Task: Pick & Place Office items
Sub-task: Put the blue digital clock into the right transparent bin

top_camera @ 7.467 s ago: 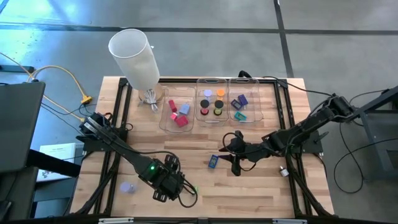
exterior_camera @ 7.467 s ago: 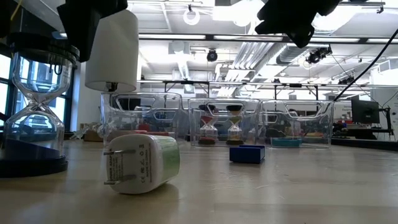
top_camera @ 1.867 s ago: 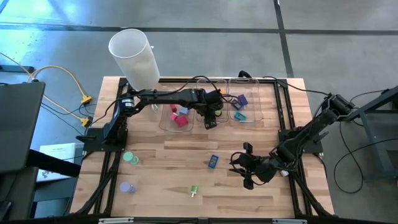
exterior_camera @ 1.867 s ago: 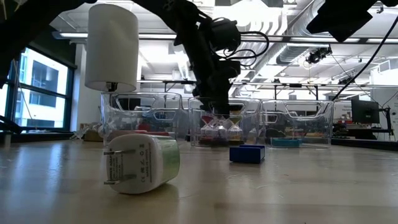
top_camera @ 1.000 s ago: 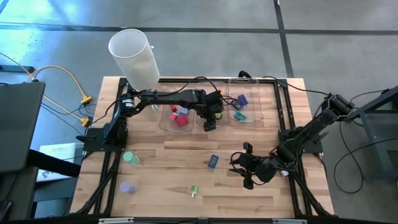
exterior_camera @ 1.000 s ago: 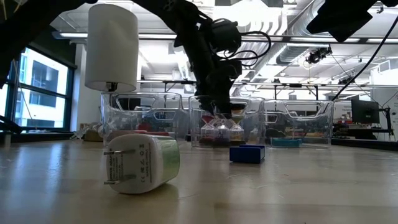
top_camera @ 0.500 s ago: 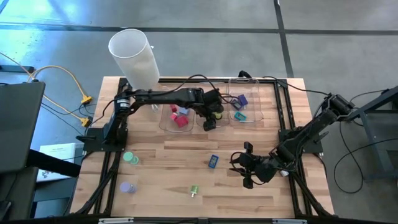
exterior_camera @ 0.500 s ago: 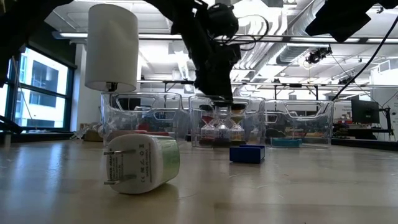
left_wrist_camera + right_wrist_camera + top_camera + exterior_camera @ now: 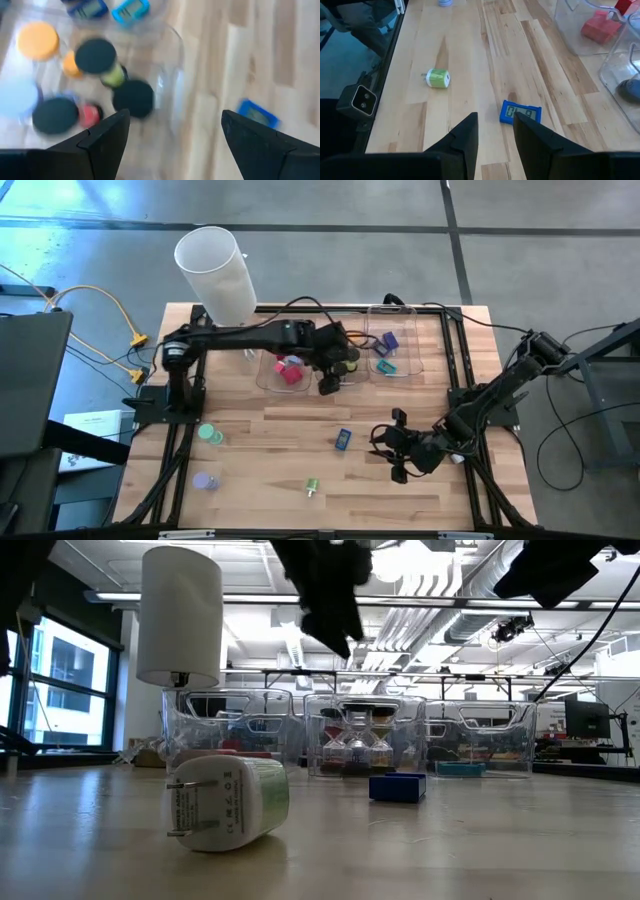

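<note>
From above, the left gripper (image 9: 329, 383) is hanging over the near edge of the middle clear tray (image 9: 340, 312), its fingers apart and holding nothing. The right gripper (image 9: 392, 448) is waiting over the bare wood near the table's right front, fingers spread and empty, with a small blue digital timer (image 9: 343, 439) lying just to its left. A green plug adapter (image 9: 311, 486), a teal cap (image 9: 208, 434) and a lavender cap (image 9: 204, 480) are sitting apart on the front-left boards, while red blocks (image 9: 290, 372) are resting in the left tray.

At table height, the adapter (image 9: 226, 803) is lying on its side in front, the blue timer (image 9: 397, 786) beyond it before the trays.

The left wrist camera is looking down on black discs (image 9: 95, 55) and an orange cap (image 9: 37, 38) inside the tray.

The right wrist camera is showing the timer (image 9: 520, 113) and adapter (image 9: 438, 78) well apart on the wood.
</note>
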Controlling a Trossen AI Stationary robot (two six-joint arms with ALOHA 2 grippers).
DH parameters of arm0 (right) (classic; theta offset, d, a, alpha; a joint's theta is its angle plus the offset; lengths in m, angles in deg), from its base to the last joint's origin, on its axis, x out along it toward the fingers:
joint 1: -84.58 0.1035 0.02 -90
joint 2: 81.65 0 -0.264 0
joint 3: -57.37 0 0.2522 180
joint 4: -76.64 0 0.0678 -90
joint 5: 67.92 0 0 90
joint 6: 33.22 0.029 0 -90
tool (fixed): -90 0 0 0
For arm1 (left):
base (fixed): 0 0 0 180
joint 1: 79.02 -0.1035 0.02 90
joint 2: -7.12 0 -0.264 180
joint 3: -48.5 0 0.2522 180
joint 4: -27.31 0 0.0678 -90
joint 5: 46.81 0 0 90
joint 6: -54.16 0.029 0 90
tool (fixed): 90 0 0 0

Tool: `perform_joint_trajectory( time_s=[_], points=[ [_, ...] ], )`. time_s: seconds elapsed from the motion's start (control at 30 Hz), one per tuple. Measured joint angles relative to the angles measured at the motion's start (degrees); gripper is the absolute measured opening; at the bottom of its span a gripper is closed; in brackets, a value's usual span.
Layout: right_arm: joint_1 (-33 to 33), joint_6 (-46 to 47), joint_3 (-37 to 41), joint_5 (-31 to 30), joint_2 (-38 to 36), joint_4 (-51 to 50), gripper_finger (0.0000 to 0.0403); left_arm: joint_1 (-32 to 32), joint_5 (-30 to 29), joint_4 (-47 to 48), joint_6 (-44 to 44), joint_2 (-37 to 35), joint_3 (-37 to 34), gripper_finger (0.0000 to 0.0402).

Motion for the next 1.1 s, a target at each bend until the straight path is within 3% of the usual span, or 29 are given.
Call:
perform_joint_trajectory(
  time_s=[0.2, 0.4, 0.6, 0.9, 1.1],
  points=[
    [0.02, -0.06, 0.0, 1.37, 0.02, -0.25, 0.0111, 4.11, 0.27, 16.08, -5.45, -5.72, 0.04, 0.0308],
    [0.0, -0.17, 0.0, 2.25, 0.02, -0.41, 0.0111, 10.36, 0.01, 29.55, -10.31, -6.73, -0.01, 0.0308],
    [0.0, 1.14, 0.0, 7.01, 0.02, -0.41, 0.0111, 16.9, -0.2, 29.38, -10.01, -6.71, -1.89, 0.0308],
    [-1.07, 6.7, 0.0, 8.69, 0.02, 0.15, 0.0111, 22.56, -0.21, 28.56, -9.78, -6.68, -7.57, 0.0308],
    [-3.23, -1.27, 0.0, 9.81, 0.02, 7.67, 0.0111, 24.68, 0.75, 27.26, -10.51, -6.67, -12.05, 0.0308]
  ],
)
